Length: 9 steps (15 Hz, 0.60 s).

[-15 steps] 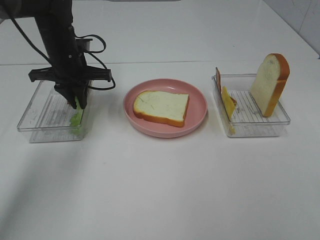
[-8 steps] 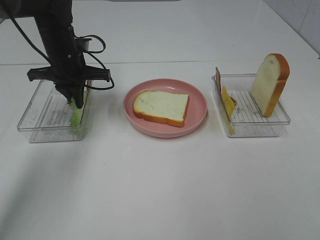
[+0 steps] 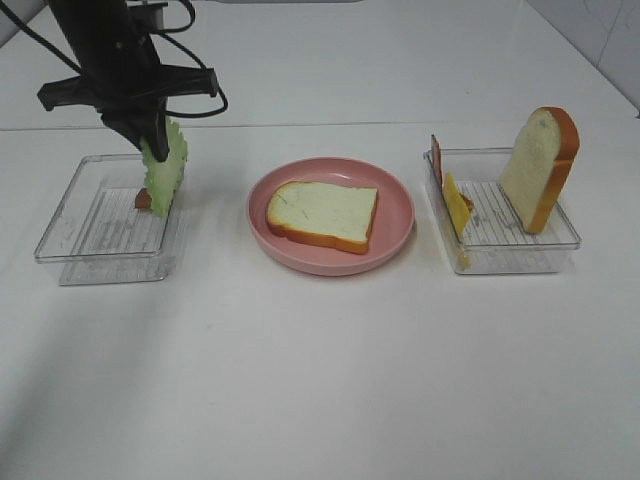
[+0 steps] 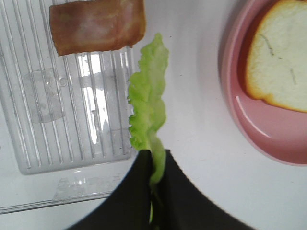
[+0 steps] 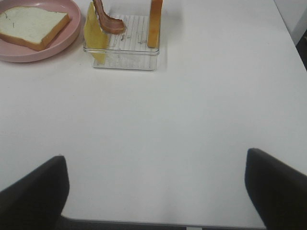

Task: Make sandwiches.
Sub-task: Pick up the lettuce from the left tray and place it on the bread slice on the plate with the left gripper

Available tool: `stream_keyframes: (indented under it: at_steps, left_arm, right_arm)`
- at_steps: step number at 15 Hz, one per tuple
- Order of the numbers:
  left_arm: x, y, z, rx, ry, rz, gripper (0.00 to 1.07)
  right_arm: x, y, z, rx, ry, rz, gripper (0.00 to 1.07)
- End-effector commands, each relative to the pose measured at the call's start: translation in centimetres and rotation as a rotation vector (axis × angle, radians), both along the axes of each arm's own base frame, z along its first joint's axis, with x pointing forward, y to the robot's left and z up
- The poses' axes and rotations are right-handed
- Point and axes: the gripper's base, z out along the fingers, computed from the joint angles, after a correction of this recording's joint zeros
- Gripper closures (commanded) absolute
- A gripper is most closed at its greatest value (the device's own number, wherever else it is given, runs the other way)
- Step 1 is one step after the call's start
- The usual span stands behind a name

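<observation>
My left gripper (image 3: 150,135) is shut on a green lettuce leaf (image 3: 164,170) and holds it hanging above the left clear tray (image 3: 70,225); the leaf also shows in the left wrist view (image 4: 148,110). A white bread slice (image 3: 322,214) with orange-brown crust lies flat on the round pink plate (image 3: 400,215) in the middle. In the right clear tray (image 3: 520,245) a second bread slice (image 3: 540,168) stands upright, with yellow cheese (image 3: 455,205) and a bacon strip (image 3: 436,148) leaning at its left wall. My right gripper (image 5: 156,191) is open over bare table, away from them.
A reddish-brown bacon piece (image 4: 97,25) lies in the left tray, partly hidden behind the lettuce in the high view. White table stretches all around; its far wall is at the back.
My left gripper has risen out of the left tray with the lettuce leaf, which now hangs clear above the tray. The plate, bread and right tray have not moved.
</observation>
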Motion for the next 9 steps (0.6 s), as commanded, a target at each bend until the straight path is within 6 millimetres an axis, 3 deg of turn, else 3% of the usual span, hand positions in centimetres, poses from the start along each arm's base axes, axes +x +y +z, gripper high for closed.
stream_keyframes:
  at_steps: [1,3,4,6,9]
  left_arm:
    - [-1.1,-0.5,2.1,-0.054,0.052,-0.002,1.07]
    - [-1.0,-1.2,3.7,-0.151,0.010,0.005,1.07]
    - [-0.7,-2.6,5.0,-0.285,-0.034,0.014,1.07]
    - [-0.6,-3.9,5.3,-0.349,-0.070,0.014,1.07]
    - [-0.6,-7.6,5.7,-0.449,-0.191,-0.001,1.07]
  right_arm:
    - [-0.3,-0.1,-0.1,-0.006,-0.034,0.001,0.11]
    - [-0.3,-0.1,-0.1,-0.006,-0.034,0.001,0.11]
    - [-0.3,-0.1,-0.1,-0.006,-0.034,0.001,0.11]
    - [-0.3,-0.1,-0.1,-0.006,-0.034,0.001,0.11]
    - [-0.3,-0.1,-0.1,-0.006,-0.034,0.001,0.11]
